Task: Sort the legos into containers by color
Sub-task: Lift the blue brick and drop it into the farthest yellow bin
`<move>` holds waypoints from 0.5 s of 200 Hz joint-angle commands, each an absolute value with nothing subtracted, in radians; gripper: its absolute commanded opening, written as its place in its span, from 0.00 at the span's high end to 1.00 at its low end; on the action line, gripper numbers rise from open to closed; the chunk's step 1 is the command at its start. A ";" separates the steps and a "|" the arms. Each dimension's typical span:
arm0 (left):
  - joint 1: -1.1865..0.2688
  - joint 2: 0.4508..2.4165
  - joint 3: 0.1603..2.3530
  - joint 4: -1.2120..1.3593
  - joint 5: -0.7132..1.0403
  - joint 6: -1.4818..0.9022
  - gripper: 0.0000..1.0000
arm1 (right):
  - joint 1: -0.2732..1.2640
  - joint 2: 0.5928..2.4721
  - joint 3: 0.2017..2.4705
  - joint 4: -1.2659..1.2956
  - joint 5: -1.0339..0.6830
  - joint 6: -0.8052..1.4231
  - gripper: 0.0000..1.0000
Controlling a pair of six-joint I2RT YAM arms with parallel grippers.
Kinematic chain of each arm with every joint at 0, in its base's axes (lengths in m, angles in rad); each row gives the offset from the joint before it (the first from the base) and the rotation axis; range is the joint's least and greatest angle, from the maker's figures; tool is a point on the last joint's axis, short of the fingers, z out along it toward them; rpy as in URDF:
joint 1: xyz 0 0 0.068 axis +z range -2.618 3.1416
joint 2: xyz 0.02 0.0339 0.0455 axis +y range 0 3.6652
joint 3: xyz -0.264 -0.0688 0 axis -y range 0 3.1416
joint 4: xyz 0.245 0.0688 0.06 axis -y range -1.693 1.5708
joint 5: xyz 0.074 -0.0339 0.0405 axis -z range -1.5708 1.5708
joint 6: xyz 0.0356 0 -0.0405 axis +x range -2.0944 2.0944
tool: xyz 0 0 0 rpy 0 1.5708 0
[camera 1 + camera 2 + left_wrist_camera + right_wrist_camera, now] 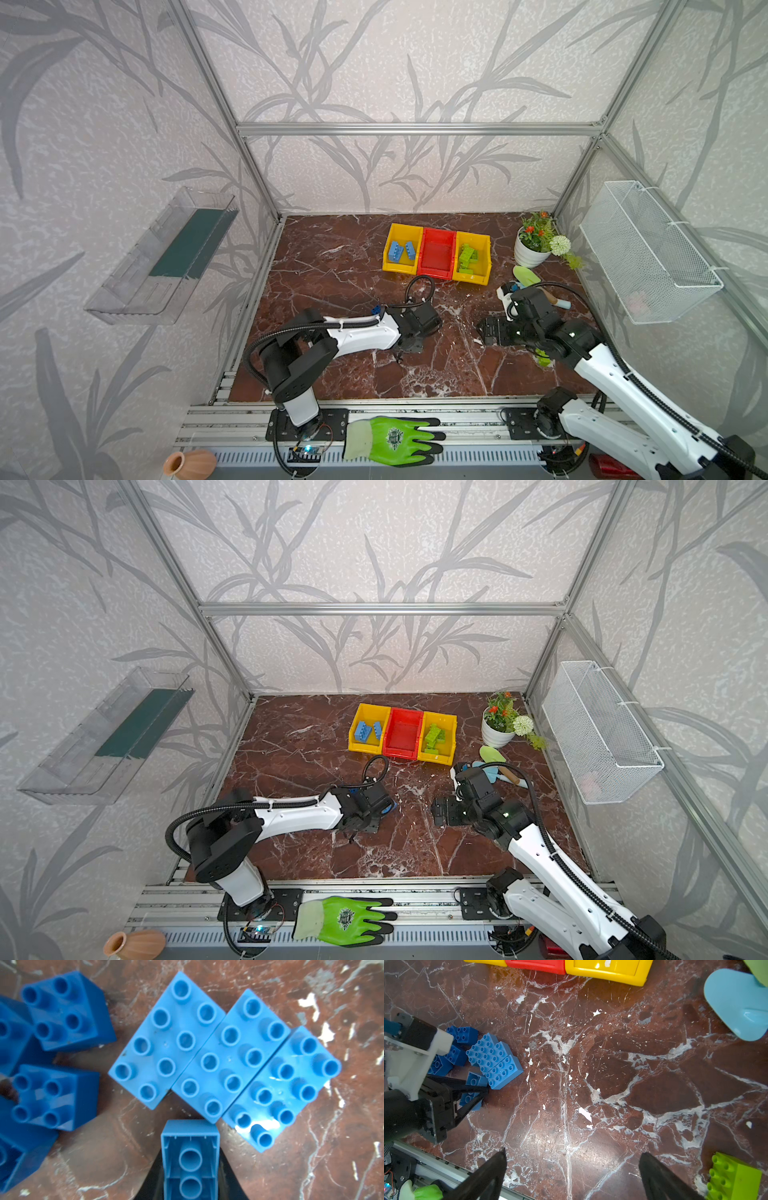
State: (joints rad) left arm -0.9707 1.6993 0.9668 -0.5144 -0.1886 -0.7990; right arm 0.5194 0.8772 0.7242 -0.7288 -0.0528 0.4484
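Left gripper (pixel 190 1153) clamped on light blue brick (pixel 190 1159), hollow underside toward wrist camera, low over desk (pixel 332 266) near centre. Just beside it: three light blue 2x4 bricks (pixel 224 1057) edge to edge, studs up; darker blue squares (pixel 66 1012) clustered close by. Right gripper (pixel 572 1159) spread wide, holding nothing, above bare marble. Lime brick (pixel 733 1178) on desk at 4 o'clock. Containers (pixel 434 272) at 12 o'clock: left yellow holds two blue bricks (pixel 401 251), right yellow holds lime bricks (pixel 467 257). Glove (pixel 395 440) at 6 o'clock, emblem too small to read.
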 commanded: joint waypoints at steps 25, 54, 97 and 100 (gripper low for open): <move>-0.896 1.626 1.087 -0.631 -0.258 -0.710 0.92 | 0.524 0.915 0.759 -0.700 -0.063 0.442 0.01; -0.781 1.656 1.192 -0.626 -0.244 -0.635 0.92 | 0.524 0.933 0.775 -0.699 -0.067 0.431 0.01; -0.630 1.831 1.495 -0.656 -0.209 -0.527 0.92 | 0.523 0.954 0.812 -0.706 -0.074 0.423 0.01; -0.623 1.849 1.522 -0.661 -0.205 -0.519 0.92 | 0.524 0.955 0.815 -0.707 -0.074 0.422 0.01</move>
State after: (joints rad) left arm -0.6762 1.7470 1.3655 -0.6228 -0.2089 -0.6064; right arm 0.5194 0.9432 0.7704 -0.7048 -0.0620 0.4366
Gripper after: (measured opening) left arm 0.301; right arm 0.991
